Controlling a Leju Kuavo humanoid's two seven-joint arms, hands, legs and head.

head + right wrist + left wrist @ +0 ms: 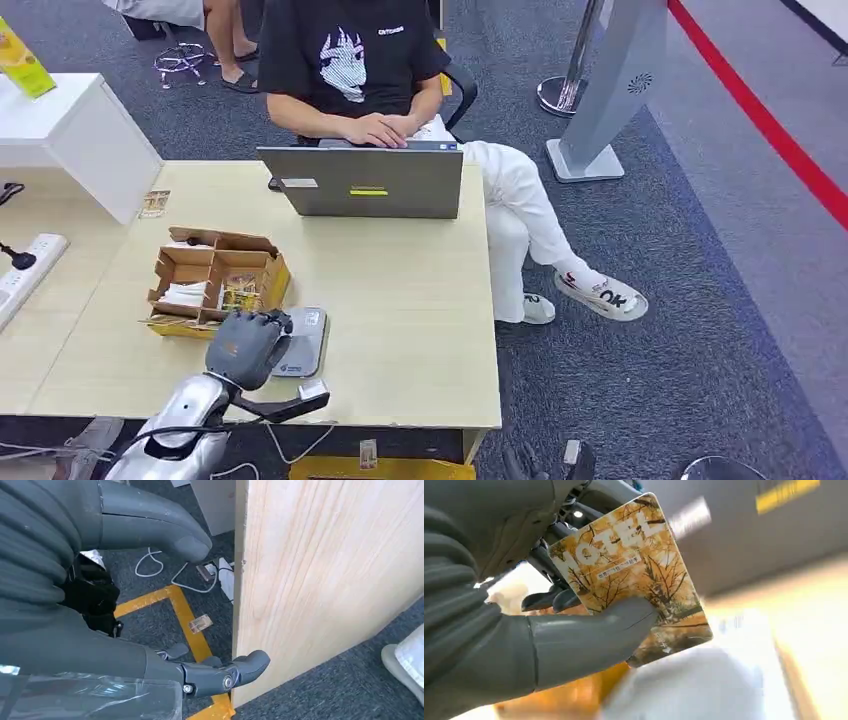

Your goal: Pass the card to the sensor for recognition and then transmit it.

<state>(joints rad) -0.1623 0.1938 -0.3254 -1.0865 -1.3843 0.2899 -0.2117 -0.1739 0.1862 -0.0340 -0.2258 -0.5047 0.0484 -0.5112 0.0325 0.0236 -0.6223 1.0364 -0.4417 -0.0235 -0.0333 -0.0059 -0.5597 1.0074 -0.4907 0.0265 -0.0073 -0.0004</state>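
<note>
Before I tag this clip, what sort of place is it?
Probably an office or a demo area indoors. A person works at a laptop on a pale wooden desk, the floor is grey carpet, and a stanchion base stands beside a floor kiosk.

A thin card with yellow trees and white letters (634, 575) sits tilted just above the flat grey sensor pad (300, 345).
</note>
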